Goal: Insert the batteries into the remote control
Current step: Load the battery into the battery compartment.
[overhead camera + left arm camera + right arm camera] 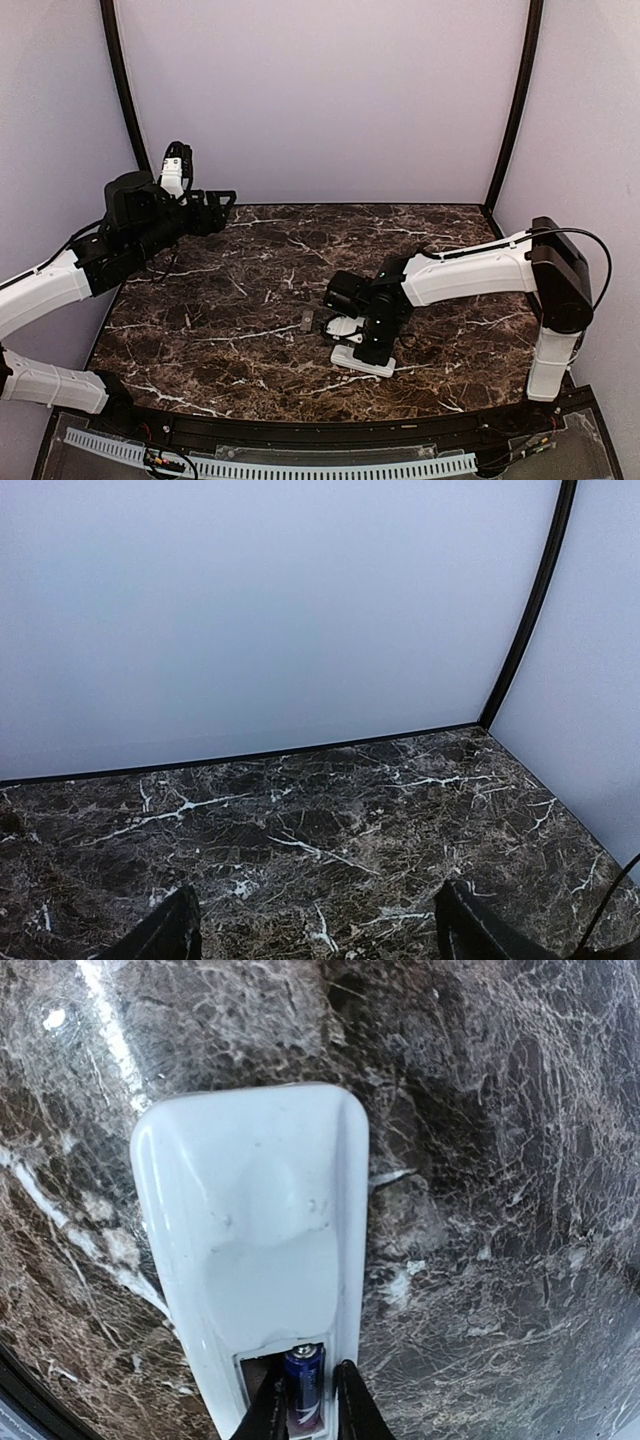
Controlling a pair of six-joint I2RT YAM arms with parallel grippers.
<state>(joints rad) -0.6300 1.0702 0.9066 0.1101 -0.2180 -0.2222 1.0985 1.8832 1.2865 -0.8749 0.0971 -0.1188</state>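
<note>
At the open battery bay (262, 1370) in the plain back of the white remote control (260, 1230), a blue-sleeved battery (305, 1385) is gripped between the closed-in fingers of the right gripper (308, 1415). The remote is laid face down on the dark marble bench (500, 1160), right of centre. A small dark rectangular piece is seen lying near its left. The left gripper (315, 940) is held open and empty, raised at the bench's far left.

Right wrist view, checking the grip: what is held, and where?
The right gripper pinches a battery by its sides, in the remote control bay.
</note>
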